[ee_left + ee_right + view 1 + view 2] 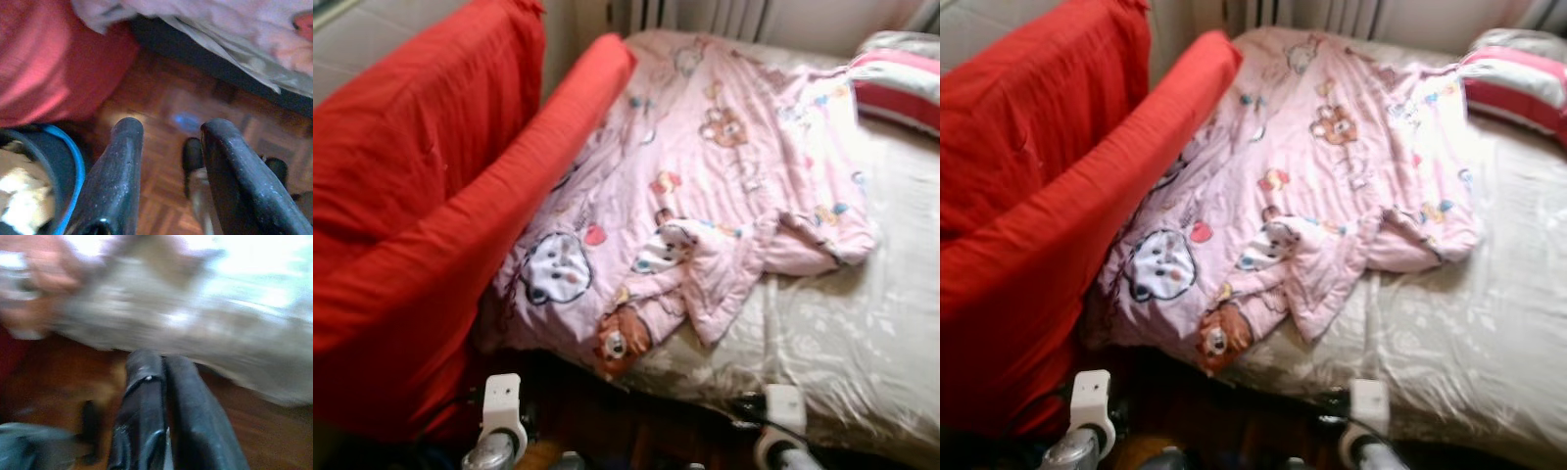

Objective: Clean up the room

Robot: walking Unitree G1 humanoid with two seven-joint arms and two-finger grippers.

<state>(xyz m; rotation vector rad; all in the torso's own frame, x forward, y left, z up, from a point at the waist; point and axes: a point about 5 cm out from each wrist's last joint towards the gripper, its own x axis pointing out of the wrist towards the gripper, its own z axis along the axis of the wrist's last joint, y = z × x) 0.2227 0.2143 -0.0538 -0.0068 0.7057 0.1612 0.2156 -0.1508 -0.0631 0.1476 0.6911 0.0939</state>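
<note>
1. Pink cartoon-print quilt (705,186) lies rumpled across the bed (862,333), its left edge against a red cushion (421,225).
2. Left gripper (168,147) hangs low over the wooden floor (161,98), fingers parted.
3. Right gripper (164,369) hangs near the bed's edge, fingers pressed together, empty.

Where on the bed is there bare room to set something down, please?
The sheet is bare right of the quilt and below the pillow, down to the bed's near edge. The left side is crowded: the quilt lies rumpled against the red cushion.
</note>
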